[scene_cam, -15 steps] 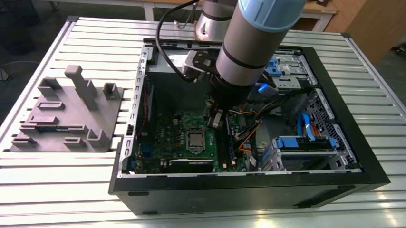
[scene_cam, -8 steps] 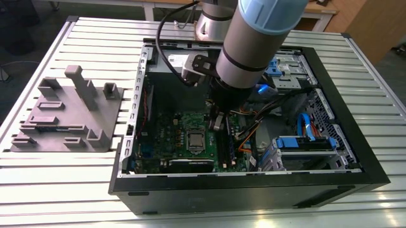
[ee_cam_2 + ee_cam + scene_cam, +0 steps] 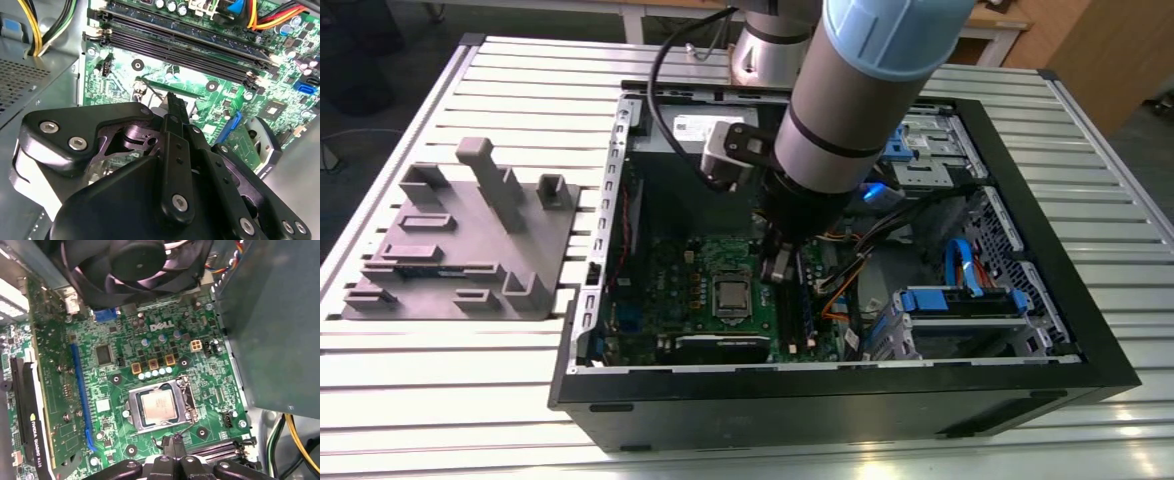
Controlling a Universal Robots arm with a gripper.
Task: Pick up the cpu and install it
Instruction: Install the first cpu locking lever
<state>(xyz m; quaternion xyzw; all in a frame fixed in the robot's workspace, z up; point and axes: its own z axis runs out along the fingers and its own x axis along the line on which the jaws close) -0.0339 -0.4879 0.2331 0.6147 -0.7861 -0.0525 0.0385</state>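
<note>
The cpu [image 3: 731,295] is a small silver square lying flat inside the metal socket frame [image 3: 186,400] on the green motherboard [image 3: 674,285]. In the first wrist view the cpu [image 3: 159,406] shows its whole top, with nothing touching it. My gripper [image 3: 781,272] hangs inside the open computer case, just to the exterior view's right of the socket and a little above the board. Its black fingertips [image 3: 169,441] meet, and the gripper [image 3: 171,98] is shut and holds nothing. The gripper's body hides most of the socket in the second wrist view.
Black memory slots [image 3: 185,45] run beside the socket. A round fan [image 3: 135,260], a grey power supply box [image 3: 275,330] and an upright expansion card [image 3: 30,425] surround the board. Cables and a blue drive cage [image 3: 961,300] fill the case's right. A grey fixture [image 3: 460,240] sits outside.
</note>
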